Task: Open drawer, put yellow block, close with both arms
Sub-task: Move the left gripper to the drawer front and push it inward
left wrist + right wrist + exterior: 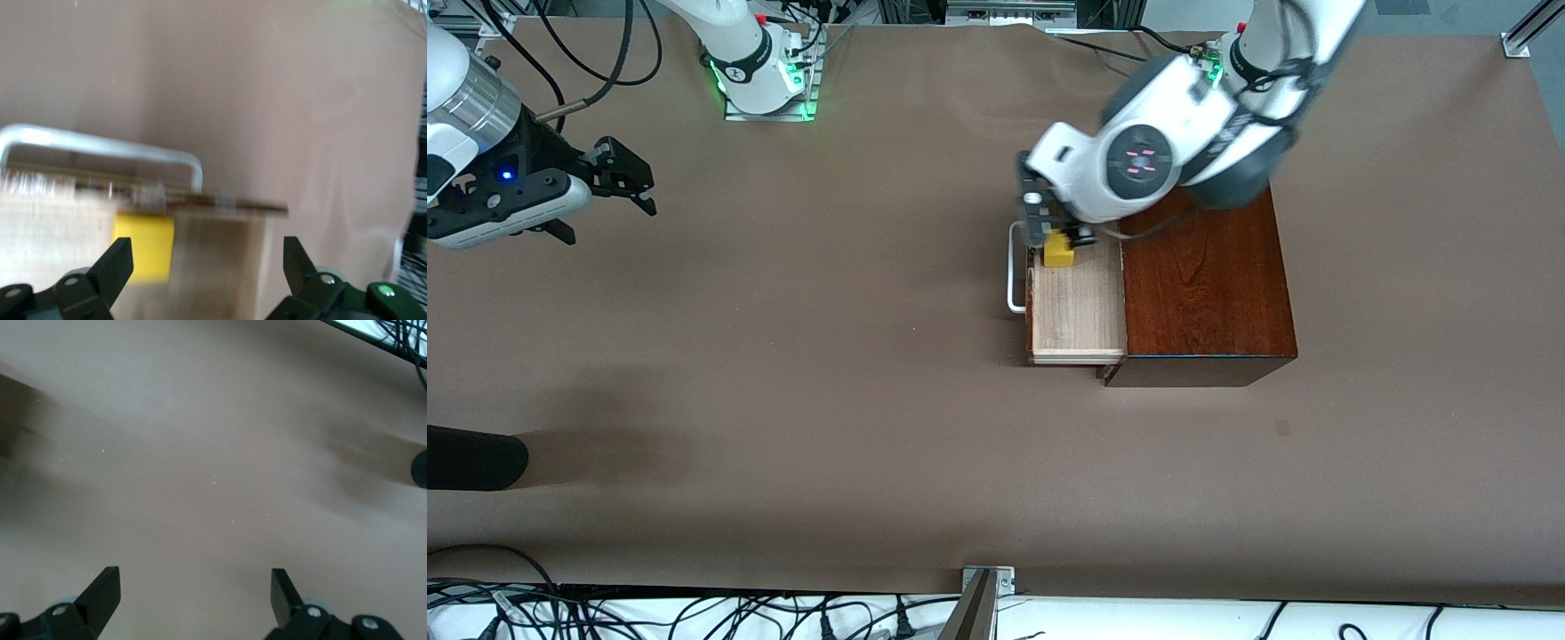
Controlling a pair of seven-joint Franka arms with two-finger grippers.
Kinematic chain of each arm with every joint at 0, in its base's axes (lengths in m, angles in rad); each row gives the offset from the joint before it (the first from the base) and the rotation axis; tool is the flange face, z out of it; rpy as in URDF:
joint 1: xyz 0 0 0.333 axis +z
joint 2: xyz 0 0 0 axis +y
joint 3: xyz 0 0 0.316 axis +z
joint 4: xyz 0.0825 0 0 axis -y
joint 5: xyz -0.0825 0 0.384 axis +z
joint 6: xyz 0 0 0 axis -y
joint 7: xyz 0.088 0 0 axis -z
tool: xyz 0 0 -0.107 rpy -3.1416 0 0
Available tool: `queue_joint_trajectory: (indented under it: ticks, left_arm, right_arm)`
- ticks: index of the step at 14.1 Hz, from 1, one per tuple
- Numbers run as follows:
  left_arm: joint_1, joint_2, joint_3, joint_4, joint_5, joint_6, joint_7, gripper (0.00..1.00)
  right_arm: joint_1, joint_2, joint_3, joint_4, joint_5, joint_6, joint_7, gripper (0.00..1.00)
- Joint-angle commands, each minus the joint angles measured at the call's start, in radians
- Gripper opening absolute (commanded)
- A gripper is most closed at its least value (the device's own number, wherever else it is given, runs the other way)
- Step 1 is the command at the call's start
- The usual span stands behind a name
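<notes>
The dark reddish-brown wooden box (1205,284) stands toward the left arm's end of the table. Its drawer (1080,316) is pulled out, showing the pale interior (220,260) and the white handle (1014,267), which also shows in the left wrist view (100,143). The yellow block (1060,251) lies in the drawer against its front panel, near the middle. My left gripper (1056,227) is over it, open and empty. In the left wrist view the block (143,250) sits beside one finger (119,263) of the left gripper (207,267). My right gripper (640,187) is open and empty (193,593) over bare table at the right arm's end.
The brown table cover (827,373) spreads wide around the box. A dark rounded object (471,458) lies at the right arm's end, nearer the front camera, and shows in the right wrist view (420,468). Cables and a metal bracket (987,587) line the near edge.
</notes>
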Motion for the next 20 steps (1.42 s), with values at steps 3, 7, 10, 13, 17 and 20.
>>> queue_joint_trajectory:
  ticks: [3,7,10,13,17,20]
  left_arm:
    - [-0.172,0.153,0.004,0.065,0.214,0.251,0.011,1.0]
    - [-0.182,0.239,0.006,0.105,0.392,0.258,0.012,1.0]
    - [-0.159,0.236,0.013,0.093,0.409,0.189,0.017,1.0]
    - [-0.151,0.21,0.046,0.104,0.443,0.031,0.022,1.0]
    - [-0.125,0.206,0.049,0.102,0.454,-0.1,0.013,1.0]
    - [-0.09,0.212,0.047,0.095,0.458,-0.15,0.016,1.0]
  right_arm:
    - [-0.014,-0.018,0.024,-0.008,-0.058,-0.005,0.066,1.0]
    - [-0.011,-0.012,0.024,0.026,-0.099,-0.019,0.072,1.0]
    - [-0.015,-0.001,0.02,0.026,-0.099,-0.019,0.067,1.0]
    - [-0.012,-0.003,0.03,0.028,-0.086,-0.037,0.074,1.0]
    - [-0.014,-0.003,0.017,0.028,-0.084,-0.036,0.077,1.0]
    - [-0.009,-0.004,0.03,0.028,-0.079,-0.04,0.08,1.0]
